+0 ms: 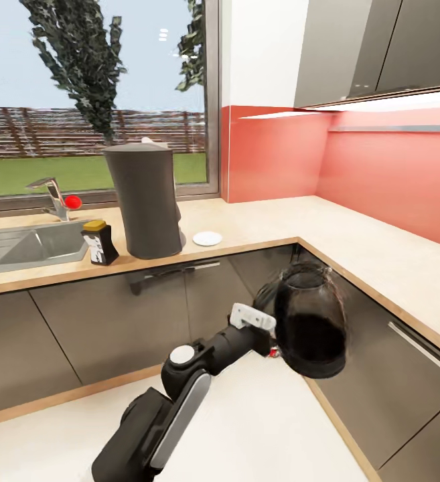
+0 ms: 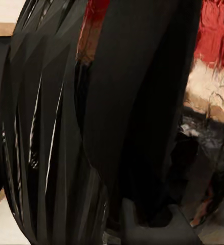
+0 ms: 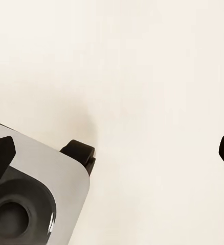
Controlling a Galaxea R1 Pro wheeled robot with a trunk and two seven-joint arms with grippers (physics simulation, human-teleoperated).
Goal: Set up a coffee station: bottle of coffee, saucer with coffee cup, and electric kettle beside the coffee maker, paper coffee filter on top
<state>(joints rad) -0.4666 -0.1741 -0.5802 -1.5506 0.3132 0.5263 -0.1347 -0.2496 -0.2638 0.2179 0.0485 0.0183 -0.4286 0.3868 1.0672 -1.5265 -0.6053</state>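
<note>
My countertop [image 1: 260, 224] runs pale beige along the window wall, then turns a corner and continues along the red wall at my right. A steel sink [image 1: 25, 244] is set into its left part, with a faucet [image 1: 52, 195] rising behind it. Beside the sink stands the bottle of coffee [image 1: 100, 243], yellow lid up. Just beside that stands the coffee maker [image 1: 146, 199], its grey back toward me. The saucer [image 1: 207, 238] lies flat near the maker's other side.
</note>
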